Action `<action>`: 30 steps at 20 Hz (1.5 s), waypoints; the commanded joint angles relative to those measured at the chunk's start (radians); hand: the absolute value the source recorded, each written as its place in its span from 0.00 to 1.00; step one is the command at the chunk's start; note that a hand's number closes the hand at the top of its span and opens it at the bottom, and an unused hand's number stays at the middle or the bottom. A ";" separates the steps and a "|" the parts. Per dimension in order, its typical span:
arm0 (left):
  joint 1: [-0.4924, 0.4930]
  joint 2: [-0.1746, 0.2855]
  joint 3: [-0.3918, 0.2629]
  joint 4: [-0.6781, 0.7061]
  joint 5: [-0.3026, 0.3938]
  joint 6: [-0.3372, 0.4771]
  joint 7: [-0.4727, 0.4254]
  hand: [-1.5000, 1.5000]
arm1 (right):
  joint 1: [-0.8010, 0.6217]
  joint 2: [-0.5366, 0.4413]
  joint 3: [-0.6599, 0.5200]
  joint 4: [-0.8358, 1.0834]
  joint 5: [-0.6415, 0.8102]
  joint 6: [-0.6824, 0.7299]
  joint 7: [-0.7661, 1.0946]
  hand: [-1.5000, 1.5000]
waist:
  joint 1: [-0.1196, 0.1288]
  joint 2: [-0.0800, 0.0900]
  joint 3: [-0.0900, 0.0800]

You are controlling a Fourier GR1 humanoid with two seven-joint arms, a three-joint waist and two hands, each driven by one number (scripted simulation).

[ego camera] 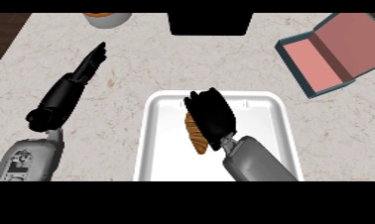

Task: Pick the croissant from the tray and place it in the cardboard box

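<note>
The brown curved croissant [195,138] lies in the white flat metal tray [157,134], a bit left of the middle. The black right hand [212,116] lies over its 3 o'clock side and hides that part. The hand's grey arm comes in from 5 o'clock. Whether this hand is closed on the croissant cannot be told.

The open cardboard box with the pink inside [333,52] sits at 2 o'clock from the tray, well apart, cut off at the edge.

The black left hand [89,64] rests at 10 o'clock, its fingers straight, together, pointing to 1 o'clock.
</note>
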 commanded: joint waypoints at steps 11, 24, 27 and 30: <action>-0.056 -0.017 -0.029 -0.006 -0.014 -0.013 0.024 0.50 | -0.625 -0.032 -0.516 0.566 -0.046 -0.238 0.089 1.00 | 0.042 0.014 0.000; 0.004 0.003 0.016 -0.006 0.009 -0.031 -0.008 0.50 | -0.704 -0.184 -0.760 0.604 -0.034 -0.536 0.358 1.00 | 0.010 0.005 0.000; -0.015 0.003 0.019 0.001 -0.003 -0.022 -0.003 0.50 | -0.750 -0.266 -0.814 0.664 -0.048 -0.551 0.346 1.00 | 0.015 0.007 0.001; -0.011 -0.007 0.019 -0.010 0.013 -0.034 0.015 0.50 | -0.733 -0.298 -0.852 0.739 -0.063 -0.618 0.322 1.00 | 0.020 0.008 0.001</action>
